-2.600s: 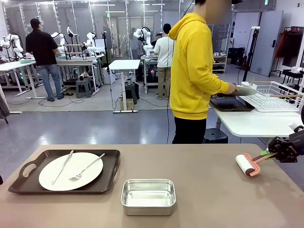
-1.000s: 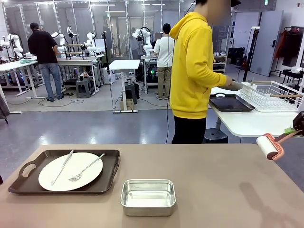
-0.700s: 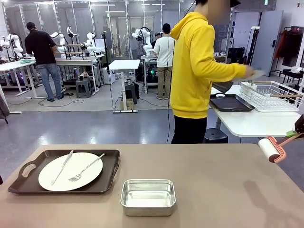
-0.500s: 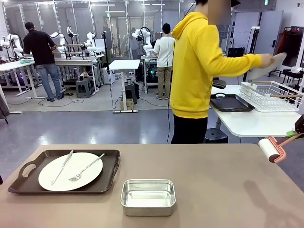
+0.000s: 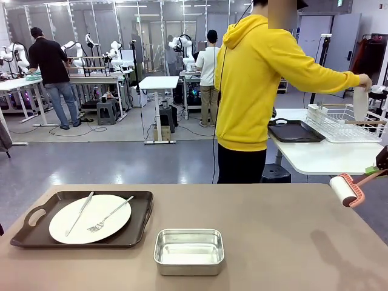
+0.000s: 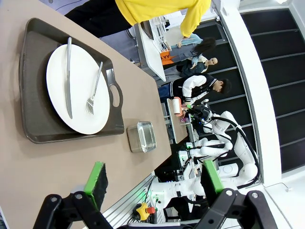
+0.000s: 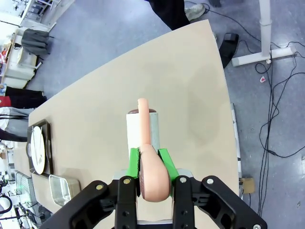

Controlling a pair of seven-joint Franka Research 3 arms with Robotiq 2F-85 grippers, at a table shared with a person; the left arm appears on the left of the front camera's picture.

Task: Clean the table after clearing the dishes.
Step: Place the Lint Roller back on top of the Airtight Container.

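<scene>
On the tan table [image 5: 267, 242], at the left, a dark brown tray [image 5: 36, 233] carries a white plate [image 5: 90, 218] with a knife and fork. My left gripper [image 6: 155, 179] hovers open above that end, and the plate [image 6: 74, 88] lies below it. My right gripper [image 5: 377, 168] is at the right edge, shut on the pink handle of a lint roller [image 5: 344, 190] held above the table's right end. From the wrist, the roller [image 7: 140, 126] points down at the tabletop [image 7: 190, 95]. The person in a yellow hoodie holds a second white plate [image 5: 361, 103] at a rack.
A small steel pan [image 5: 189, 250] sits at the front middle of the table. Behind, a white side table [image 5: 327, 159] holds a dark tray [image 5: 295, 132] and a white wire dish rack [image 5: 345, 121]. Other people and tables stand far back.
My right gripper lifted the lint roller off the table, up and to the right, then held still. The person swung an arm right, carrying a white plate to the rack.
</scene>
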